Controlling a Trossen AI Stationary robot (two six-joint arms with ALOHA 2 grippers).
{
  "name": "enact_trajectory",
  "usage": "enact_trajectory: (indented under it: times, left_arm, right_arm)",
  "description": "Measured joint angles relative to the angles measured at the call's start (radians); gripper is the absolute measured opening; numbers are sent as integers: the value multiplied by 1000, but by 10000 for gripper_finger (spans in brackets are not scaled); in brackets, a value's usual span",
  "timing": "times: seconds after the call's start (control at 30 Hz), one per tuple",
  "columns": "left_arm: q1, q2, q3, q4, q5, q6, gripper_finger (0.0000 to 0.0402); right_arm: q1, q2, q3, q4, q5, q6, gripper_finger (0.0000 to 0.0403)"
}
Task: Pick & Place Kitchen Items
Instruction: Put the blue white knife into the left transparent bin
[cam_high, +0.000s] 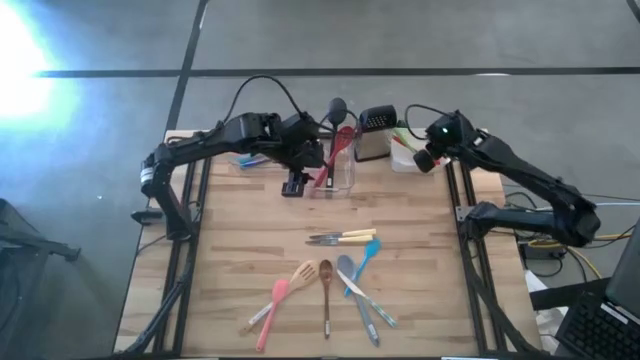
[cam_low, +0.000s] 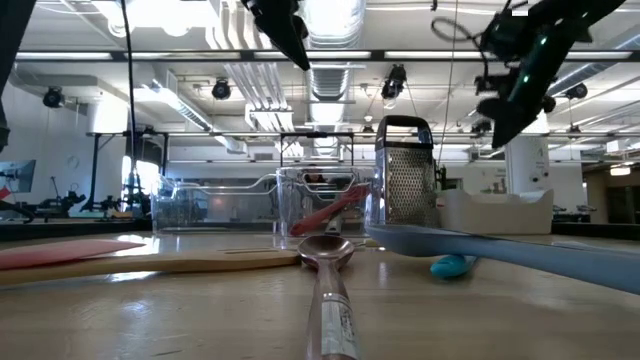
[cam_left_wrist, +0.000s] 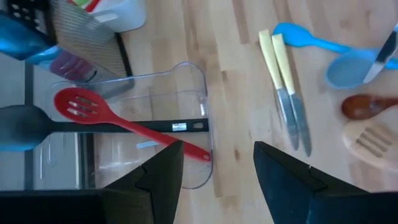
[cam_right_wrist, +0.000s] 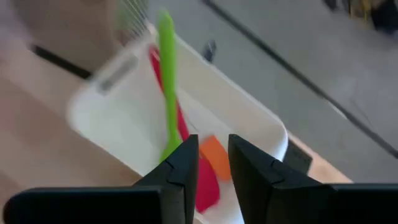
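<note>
Right claw (cam_right_wrist: 208, 163), fingers narrowly parted and empty, hovers over the white plastic tub (cam_right_wrist: 249, 121) holding green-and-orange utensils (cam_right_wrist: 166, 74); rise straight before leaving. Left claw (cam_left_wrist: 214, 163), open and empty, hangs above the clear tub (cam_left_wrist: 186, 93).

So there's a light wooden desk (cam_high: 250, 230) on a dark frame, sitting on a grey floor (cam_high: 400, 35). At the far edge a steel box grater (cam_high: 373, 133) stands upright. Just left of it is a clear plastic tub (cam_high: 345, 175), and just right of it a white tub (cam_high: 405, 158). Black cables (cam_high: 262, 85) loop over the far side.
</note>
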Motion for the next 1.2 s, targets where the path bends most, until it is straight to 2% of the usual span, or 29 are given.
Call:
enact_trajectory:
  times: [0.13,0.27,0.5,0.63,0.83,0.97,1.2]
  left_arm:
    - [-1,-56,-45,34,-1,-69,200]
    - [-15,-141,-157,99,-15,-153,199]
    - [-112,-337,-392,231,-211,-291,199]
    - [-210,-460,-506,303,-330,-380,199]
    - [-372,-616,-662,429,-490,-485,199]
    - [-451,-689,-757,511,-568,-521,199]
    - [-505,-756,-891,597,-667,-559,199]
  right_arm:
    - [112,-116,0,-2,-26,59,61]
    - [266,-203,0,0,-29,134,51]
    - [609,-241,0,34,-24,276,31]
    - [811,-206,0,130,-4,320,16]
    - [1075,-116,27,200,139,374,9]
    - [1218,-33,67,196,251,407,8]
    - [1392,131,181,151,267,454,8]
